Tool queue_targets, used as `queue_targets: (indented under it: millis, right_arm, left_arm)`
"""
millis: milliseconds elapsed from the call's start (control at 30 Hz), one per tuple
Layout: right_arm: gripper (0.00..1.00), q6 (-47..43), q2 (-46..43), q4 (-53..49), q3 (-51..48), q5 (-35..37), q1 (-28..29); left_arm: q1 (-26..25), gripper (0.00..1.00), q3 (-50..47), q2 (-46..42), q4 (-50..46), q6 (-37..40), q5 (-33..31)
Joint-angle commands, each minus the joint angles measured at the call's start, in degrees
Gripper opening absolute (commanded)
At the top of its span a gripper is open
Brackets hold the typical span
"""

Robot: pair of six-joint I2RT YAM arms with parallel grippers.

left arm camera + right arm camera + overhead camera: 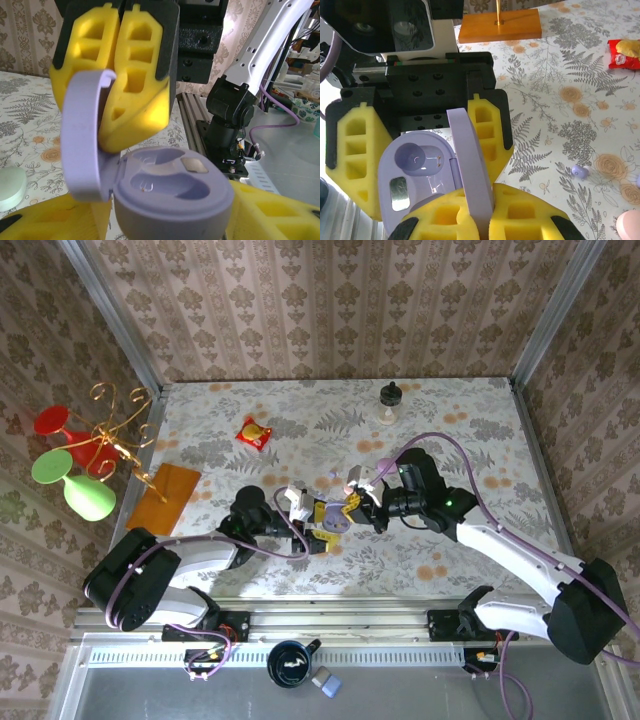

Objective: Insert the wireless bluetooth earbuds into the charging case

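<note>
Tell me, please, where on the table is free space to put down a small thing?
Widest bare patch: the right side of the tablecloth, between the dark-capped bottle and the right wall. Another lies between the snack packet and that bottle. The centre is crowded: left gripper and right gripper meet at the lilac charging case, a loose earbud nearby.

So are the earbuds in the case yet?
Not yet. Done: the purple case is open, with its lid pinched in the right tool. In hand: the left tool sits either side of the case. Left to do: both pockets look empty, and a little purple earbud lies on the table.
</note>
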Motion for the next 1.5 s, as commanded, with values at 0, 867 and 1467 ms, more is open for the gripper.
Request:
queue_targets:
  millis: [0,867,1467]
  right_arm:
    - [0.00,0.1,0.8,1.0,1.0,0.6,0.5]
    - [0.65,8.9,-6.1,10.2,-2.8,4.2,-0.9]
    - [0.62,35.8,13.7,2.8,7.7,33.5,-2.2]
  left_arm:
    - [-0.4,0.59,2.0,-0.2,0.3,1.0,0.2]
    - [2.9,0.29,-0.2,-1.0,2.0,-0.1,-2.7]
    - [19.5,0.29,-5.4,-2.5,14.2,-3.9,-9.7]
